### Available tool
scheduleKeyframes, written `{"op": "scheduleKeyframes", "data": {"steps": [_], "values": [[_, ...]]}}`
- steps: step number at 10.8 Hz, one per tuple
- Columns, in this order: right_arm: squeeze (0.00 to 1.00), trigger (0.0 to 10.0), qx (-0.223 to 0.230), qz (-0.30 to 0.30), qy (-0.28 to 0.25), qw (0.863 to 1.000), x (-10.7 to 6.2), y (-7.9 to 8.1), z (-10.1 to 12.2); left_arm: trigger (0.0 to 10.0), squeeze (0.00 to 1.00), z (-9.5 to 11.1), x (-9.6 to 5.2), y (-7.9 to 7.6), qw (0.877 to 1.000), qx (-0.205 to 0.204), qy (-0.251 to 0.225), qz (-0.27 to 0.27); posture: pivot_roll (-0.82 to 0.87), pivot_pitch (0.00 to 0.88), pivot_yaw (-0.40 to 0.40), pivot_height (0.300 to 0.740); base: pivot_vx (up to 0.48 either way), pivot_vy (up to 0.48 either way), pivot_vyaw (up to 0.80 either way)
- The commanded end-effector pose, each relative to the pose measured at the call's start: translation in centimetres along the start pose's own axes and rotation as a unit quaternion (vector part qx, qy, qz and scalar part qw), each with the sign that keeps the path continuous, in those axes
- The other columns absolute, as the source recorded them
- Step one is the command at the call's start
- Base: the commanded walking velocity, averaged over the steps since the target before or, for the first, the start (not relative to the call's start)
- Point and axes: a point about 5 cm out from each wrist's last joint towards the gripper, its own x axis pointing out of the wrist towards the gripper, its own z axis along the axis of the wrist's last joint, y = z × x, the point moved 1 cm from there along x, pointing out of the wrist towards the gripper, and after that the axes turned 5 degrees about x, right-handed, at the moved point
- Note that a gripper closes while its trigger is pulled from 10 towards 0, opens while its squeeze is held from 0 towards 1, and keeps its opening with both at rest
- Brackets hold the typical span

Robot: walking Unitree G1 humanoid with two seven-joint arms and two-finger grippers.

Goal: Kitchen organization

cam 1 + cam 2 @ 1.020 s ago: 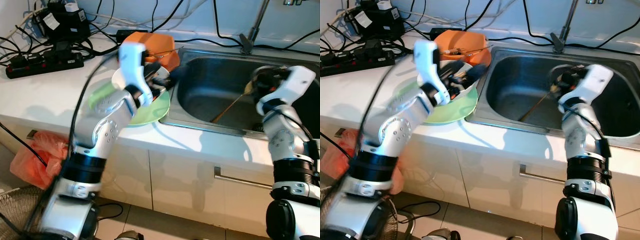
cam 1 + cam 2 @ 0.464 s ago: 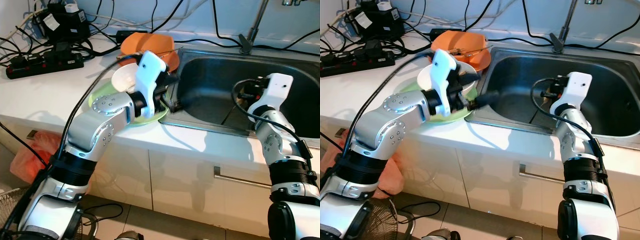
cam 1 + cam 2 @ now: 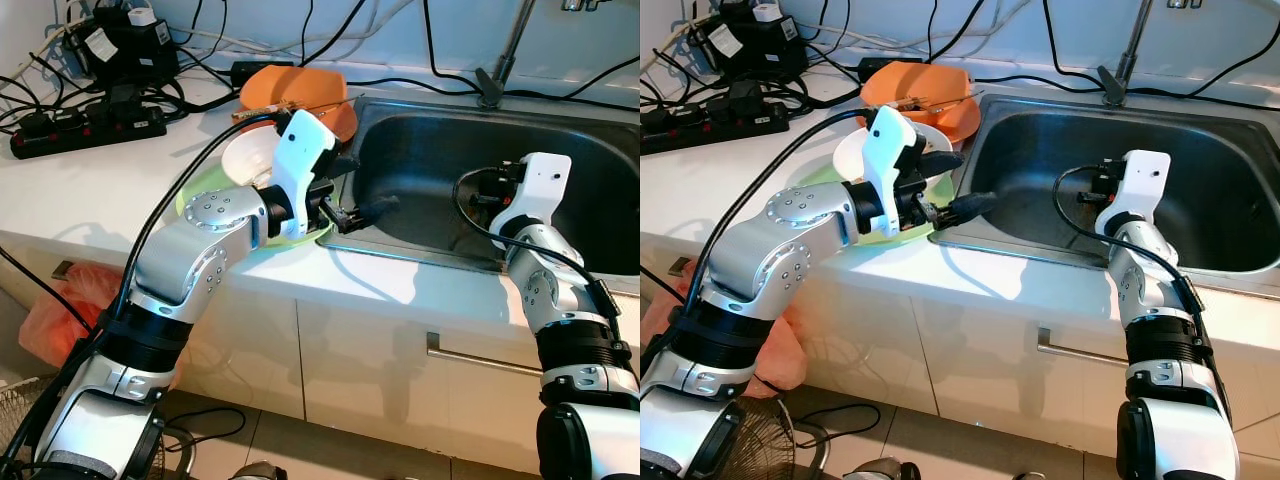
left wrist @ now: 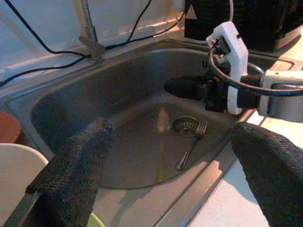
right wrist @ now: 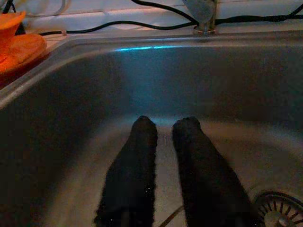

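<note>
A steel sink is set into a white counter, and everything here is placed by it. On the sink floor a fork lies beside the round drain, its tines toward the drain. A long thin stick, possibly a chopstick, lies on the sink floor next to the fork; I cannot tell just what it is.

My left gripper hangs over the sink's rim on the counter side, pointing into the basin. Its two black fingers are spread wide apart and hold nothing. My right gripper reaches into the sink from the front edge, above the floor near the drain. Its fingers are nearly together with a narrow gap, and nothing is between them.

On the counter just beside the sink, a white bowl sits on a pale green plate, partly hidden by my left arm. Behind them, against the sink's back corner, is an orange dish with a thin stick resting across it. A faucet rises from the back edge of the sink. Farther from the sink, at the counter's far end, lie a black power strip and tangled black cables. Below the counter, well away from the sink, a red plastic bag sits on the floor.
</note>
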Motion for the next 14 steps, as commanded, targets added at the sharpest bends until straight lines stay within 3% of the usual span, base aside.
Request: {"op": "scheduleKeyframes", "data": {"steps": [1,4,6,9,10,12,14], "values": [[1.00,10.0,-0.002,-0.001,0.000,1.000,0.0,-0.2,0.3,10.0,0.00,-0.4,-0.1,0.0,1.000,0.000,0.012,-0.003,0.10,0.044,0.035,0.740,0.000,0.000,0.00],[1.00,10.0,-0.034,0.074,0.003,0.997,-0.5,1.4,0.4,10.0,0.00,-1.3,-0.4,0.7,1.000,0.000,0.024,0.020,0.11,0.038,0.039,0.740,0.000,0.000,0.00],[1.00,10.0,-0.081,0.144,-0.001,0.986,-1.4,2.3,1.1,10.0,0.00,-2.0,-1.0,2.0,0.997,-0.005,0.012,0.076,0.10,0.036,0.045,0.740,0.000,0.000,0.00],[1.00,10.0,-0.139,0.192,-0.029,0.971,-1.9,2.5,3.3,10.0,0.00,-1.5,-2.4,3.7,0.985,0.001,-0.033,0.168,0.11,0.013,0.038,0.740,0.000,0.000,0.00],[1.00,10.0,-0.139,0.196,-0.031,0.970,-1.8,2.8,3.4,10.0,0.00,-1.2,-2.8,3.9,0.983,0.014,-0.041,0.180,0.11,0.010,0.035,0.740,0.000,0.000,0.00],[1.00,10.0,-0.140,0.243,-0.020,0.960,-2.1,4.8,3.0,10.0,0.00,-0.1,-4.6,5.0,0.970,0.049,-0.062,0.228,0.13,0.012,0.034,0.740,0.000,0.000,0.00],[1.00,10.0,-0.128,0.279,-0.007,0.952,-2.7,5.9,2.1,10.0,0.00,0.1,-6.0,5.7,0.961,0.068,-0.033,0.264,0.17,0.000,0.029,0.740,0.000,0.000,0.00]]}}
